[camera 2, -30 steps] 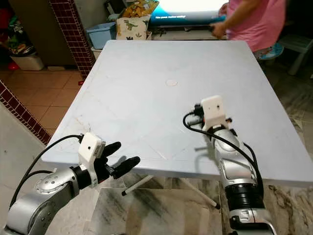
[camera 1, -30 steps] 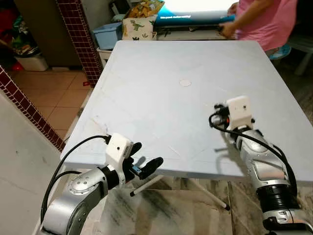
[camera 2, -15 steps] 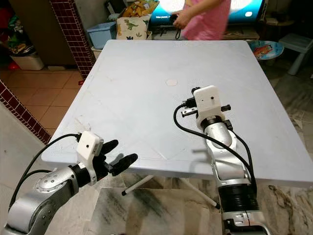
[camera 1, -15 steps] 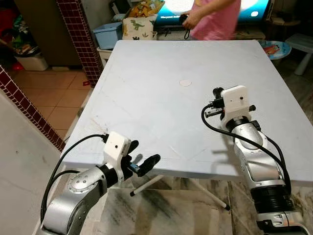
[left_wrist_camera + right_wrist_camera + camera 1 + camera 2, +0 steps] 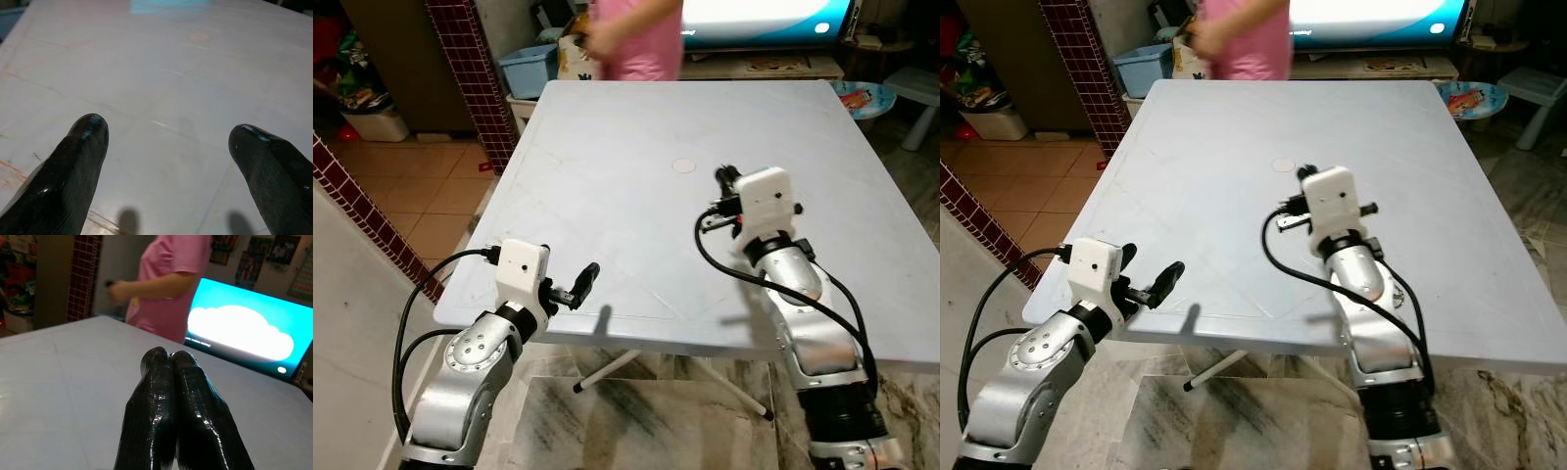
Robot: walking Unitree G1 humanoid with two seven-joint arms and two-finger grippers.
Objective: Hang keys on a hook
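Observation:
A pale grey-blue table (image 5: 636,127) stands before me with a small round mark (image 5: 683,165) near its middle. My left gripper (image 5: 570,287) is open at the table's near left edge, its fingertips (image 5: 88,132) wide apart just above the bare top. My right gripper (image 5: 724,177) is shut over the table's right middle, close to the round mark, its two fingers (image 5: 156,367) pressed together with nothing between them. A person in a pink shirt (image 5: 636,39) stands at the far edge, and their hand (image 5: 116,289) holds a small dark thing that I cannot make out.
A lit TV screen (image 5: 764,12) stands behind the table. A red-tiled column (image 5: 470,69) and a blue bin (image 5: 529,69) are at the far left, a blue stool (image 5: 862,98) at the far right. Metal table legs (image 5: 607,367) cross below the near edge.
My left gripper rose a little. My right gripper moved left and further over the table. The person walked left along the far side.

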